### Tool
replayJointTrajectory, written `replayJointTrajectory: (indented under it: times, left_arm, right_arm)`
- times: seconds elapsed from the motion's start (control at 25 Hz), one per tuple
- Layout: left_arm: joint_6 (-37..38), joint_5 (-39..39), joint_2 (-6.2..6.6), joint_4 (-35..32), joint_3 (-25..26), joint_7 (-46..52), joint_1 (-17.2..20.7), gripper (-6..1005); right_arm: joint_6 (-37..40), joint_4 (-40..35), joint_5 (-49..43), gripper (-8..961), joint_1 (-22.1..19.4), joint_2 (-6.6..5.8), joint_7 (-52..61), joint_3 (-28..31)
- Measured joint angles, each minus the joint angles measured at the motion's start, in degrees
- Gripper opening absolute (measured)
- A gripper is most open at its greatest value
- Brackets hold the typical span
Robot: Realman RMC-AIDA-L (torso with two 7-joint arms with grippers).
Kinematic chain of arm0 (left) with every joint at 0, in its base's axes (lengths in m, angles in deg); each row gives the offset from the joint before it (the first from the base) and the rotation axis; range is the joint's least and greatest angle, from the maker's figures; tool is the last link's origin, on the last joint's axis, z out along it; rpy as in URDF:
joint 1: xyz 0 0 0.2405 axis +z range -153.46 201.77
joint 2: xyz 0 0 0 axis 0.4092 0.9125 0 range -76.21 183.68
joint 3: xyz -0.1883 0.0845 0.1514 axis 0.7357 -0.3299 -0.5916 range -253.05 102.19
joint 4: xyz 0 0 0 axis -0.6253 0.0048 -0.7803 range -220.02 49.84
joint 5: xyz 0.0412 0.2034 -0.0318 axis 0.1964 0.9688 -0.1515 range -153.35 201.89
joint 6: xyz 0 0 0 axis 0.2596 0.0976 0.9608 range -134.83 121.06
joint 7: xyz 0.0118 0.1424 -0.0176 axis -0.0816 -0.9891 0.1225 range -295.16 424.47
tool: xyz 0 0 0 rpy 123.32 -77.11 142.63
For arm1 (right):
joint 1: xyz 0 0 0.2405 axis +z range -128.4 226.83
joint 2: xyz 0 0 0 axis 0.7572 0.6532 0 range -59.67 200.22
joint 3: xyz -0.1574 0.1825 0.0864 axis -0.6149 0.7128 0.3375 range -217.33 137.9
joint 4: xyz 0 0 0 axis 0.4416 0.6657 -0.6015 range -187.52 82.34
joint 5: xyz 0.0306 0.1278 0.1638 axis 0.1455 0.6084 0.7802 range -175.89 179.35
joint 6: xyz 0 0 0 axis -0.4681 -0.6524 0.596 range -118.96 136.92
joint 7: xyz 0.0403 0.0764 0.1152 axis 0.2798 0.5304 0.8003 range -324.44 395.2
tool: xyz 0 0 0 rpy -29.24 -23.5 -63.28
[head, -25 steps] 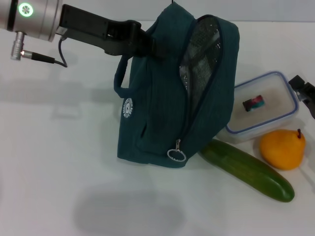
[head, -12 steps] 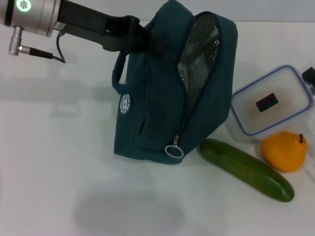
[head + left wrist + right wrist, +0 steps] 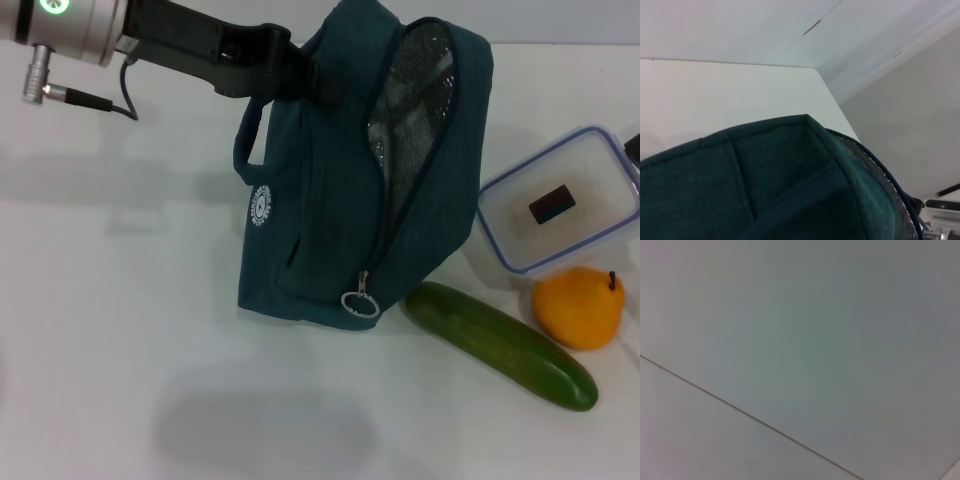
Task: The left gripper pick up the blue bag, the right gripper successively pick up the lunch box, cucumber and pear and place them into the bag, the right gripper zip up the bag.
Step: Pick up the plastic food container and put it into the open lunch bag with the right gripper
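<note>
Holding the whole scene is the white desk [image 3: 120,330], and the biggest thing on it is the blue bag [image 3: 350,190], standing tilted with its bottom edge about at the desk and its top raised. The left claw [image 3: 290,75] reaches in from the robot's left and is clamped on the bag's top edge near a handle loop, most likely to keep the mouth up and open so things can be dropped in. The zip is undone: silver lining shows through the gap facing the robot's right, and the ring pull [image 3: 360,303] hangs at the low end of the zip. In the left wrist view the bag's dark fabric and a strip of lining are seen close up, with the desk and pale surfaces beyond.

Next in size, the cucumber [image 3: 500,345] lies flat on the desk just beside the bag's lower right corner, slanting away from it. The lunch box [image 3: 560,210] sits to the right of the bag, near it, lid on, apparently tipped up a little. A dark scrap at the right edge by the box may be the right claw [image 3: 633,148]; whether it is wide, narrow or gripping the box I cannot tell, and the right wrist view shows only a blank pale surface. The pear [image 3: 578,308] rests on the desk between box and cucumber end, stem up.

Nothing is in the bag yet, I judge; the box comes first.
</note>
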Motion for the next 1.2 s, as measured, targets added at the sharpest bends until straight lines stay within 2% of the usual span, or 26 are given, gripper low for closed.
replayJointTrajectory:
  times: [0.56,1.2]
  left_arm:
    - [-0.06,0.66,0.34,-0.04,-0.09,-0.28,-0.74,52]
    - [-0.09,0.71,0.08,-0.01,-0.44,-0.43,-0.43,53]
  right_arm:
    - [5.75,-0.43,1.77,97,0.56,0.01,1.03,0.06]
    - [7.73,-0.95,2.19,97,0.81,0.09,2.04,0.09]
